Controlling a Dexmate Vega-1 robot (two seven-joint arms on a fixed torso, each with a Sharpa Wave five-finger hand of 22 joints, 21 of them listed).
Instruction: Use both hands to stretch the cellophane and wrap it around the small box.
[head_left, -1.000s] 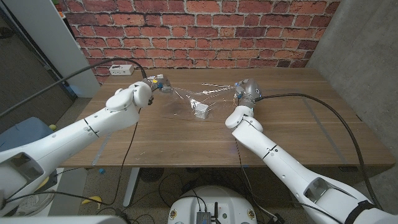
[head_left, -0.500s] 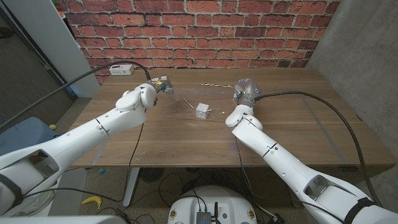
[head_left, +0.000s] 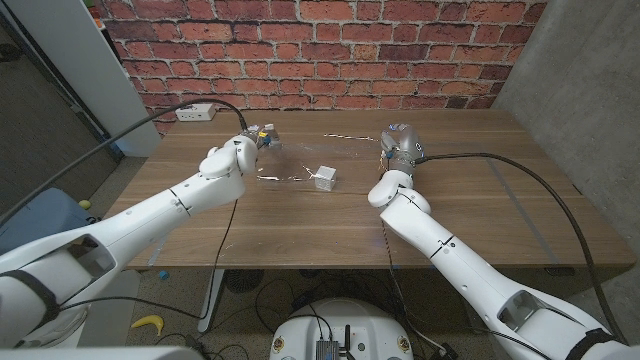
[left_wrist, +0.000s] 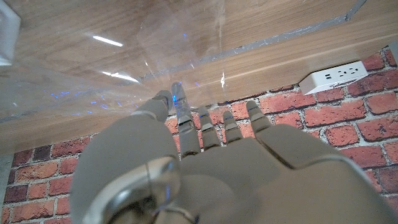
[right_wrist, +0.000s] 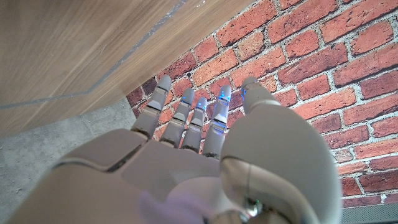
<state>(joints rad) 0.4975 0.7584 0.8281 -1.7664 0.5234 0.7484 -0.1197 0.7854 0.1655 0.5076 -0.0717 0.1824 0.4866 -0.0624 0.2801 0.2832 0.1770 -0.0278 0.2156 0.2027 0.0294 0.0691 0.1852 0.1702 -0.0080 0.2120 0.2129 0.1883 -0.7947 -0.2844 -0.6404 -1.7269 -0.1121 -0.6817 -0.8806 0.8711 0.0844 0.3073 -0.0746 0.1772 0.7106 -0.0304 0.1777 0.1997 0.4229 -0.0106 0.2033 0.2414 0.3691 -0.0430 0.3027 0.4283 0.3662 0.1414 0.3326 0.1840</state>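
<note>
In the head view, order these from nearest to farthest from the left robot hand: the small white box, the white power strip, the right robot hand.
From the left robot hand:
1. Small white box, on the table toward the middle, with cellophane beside it.
2. White power strip, at the table's far left edge, only slightly farther.
3. Right robot hand, across the table on the right side.

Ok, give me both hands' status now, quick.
Left hand: holding the cellophane at one end, the sheet trailing toward the small box.
Right hand: open; no film visible in its fingers.
</note>
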